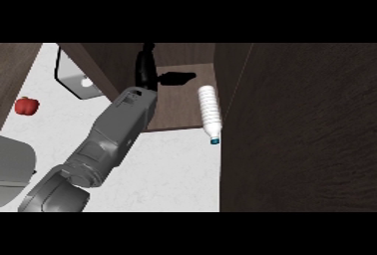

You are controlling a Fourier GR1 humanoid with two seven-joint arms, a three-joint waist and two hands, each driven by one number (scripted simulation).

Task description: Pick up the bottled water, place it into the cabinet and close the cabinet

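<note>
Clear ribbed plastic water bottle lies inside the dark wood cabinet, blue cap poking out. Left hand beside it, fingers straight together. Closing the door could clip that cap.

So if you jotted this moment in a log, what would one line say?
bottle: lying in cabinet, cap over shelf edge | left hand: inside cabinet, off the bottle | door: open | right hand: unseen

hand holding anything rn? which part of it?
Nothing held. The left hand reaches into the cabinet with straight fingers; the water bottle lies apart on the shelf, untouched.
</note>
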